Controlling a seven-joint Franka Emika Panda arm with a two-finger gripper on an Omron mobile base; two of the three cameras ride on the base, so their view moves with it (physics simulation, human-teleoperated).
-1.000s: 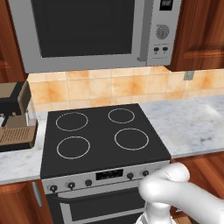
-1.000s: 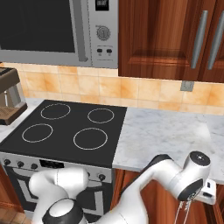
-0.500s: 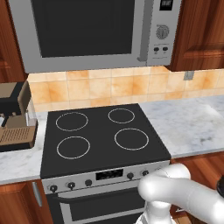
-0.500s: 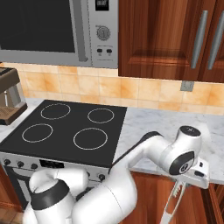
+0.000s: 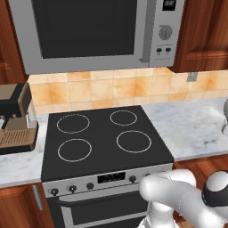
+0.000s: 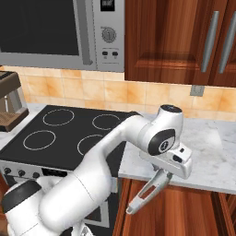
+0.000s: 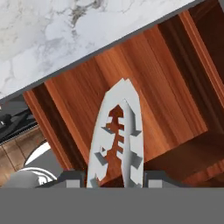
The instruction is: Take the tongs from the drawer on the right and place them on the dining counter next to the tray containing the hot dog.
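Clearly our pincer (image 6: 162, 177) is clamped on the tongs (image 6: 146, 194), which hang tip-down above the open drawer (image 7: 144, 83) beside the stove (image 6: 69, 133), lifted clear so we can carry them away.

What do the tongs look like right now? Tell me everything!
The tongs are slim, silver-grey and look like metal. Two long narrow arms with toothed inner edges meet at a tip. The gripper pinches one end, and they hang slanting down in the air, above the open wooden drawer by the marble worktop. Nothing else touches them.
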